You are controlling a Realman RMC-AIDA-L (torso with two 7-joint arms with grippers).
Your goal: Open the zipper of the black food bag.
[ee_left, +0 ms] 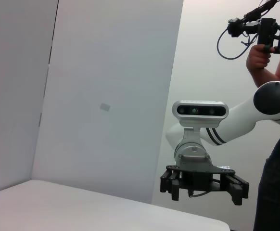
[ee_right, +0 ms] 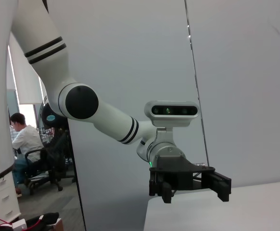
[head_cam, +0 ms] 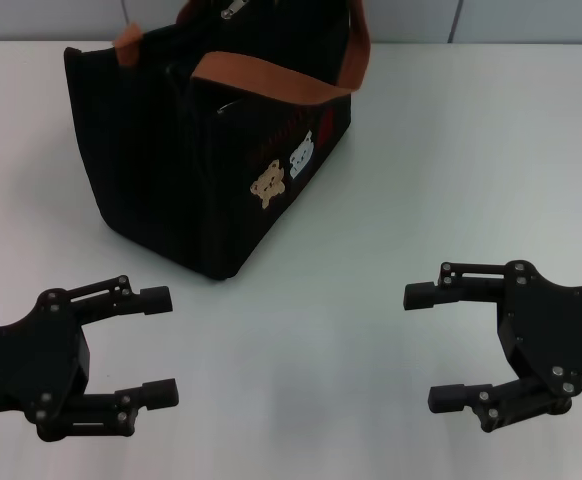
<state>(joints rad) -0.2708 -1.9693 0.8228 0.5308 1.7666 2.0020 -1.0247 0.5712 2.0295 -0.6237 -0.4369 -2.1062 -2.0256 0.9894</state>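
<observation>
We're holding the left gripper (head_cam: 161, 345) and right gripper (head_cam: 426, 345) w/ jaws spread, empty, low over the white table (head_cam: 451, 150), well short of the black food bag (head_cam: 186, 170), its zipper (head_cam: 233, 9) pull probably at the top edge.

White desk (head_cam: 391, 200): plain surface, extends to a pale wall panel (ee_left: 106, 96) at the rear. A small grey mark (ee_left: 105, 107) on that panel. Person (ee_left: 279, 159) standing beside the desk, holding a handheld device (ee_left: 262, 30) with cable. Second person (ee_right: 22, 139) seated on an office chair (ee_right: 41, 168) in the background.
</observation>
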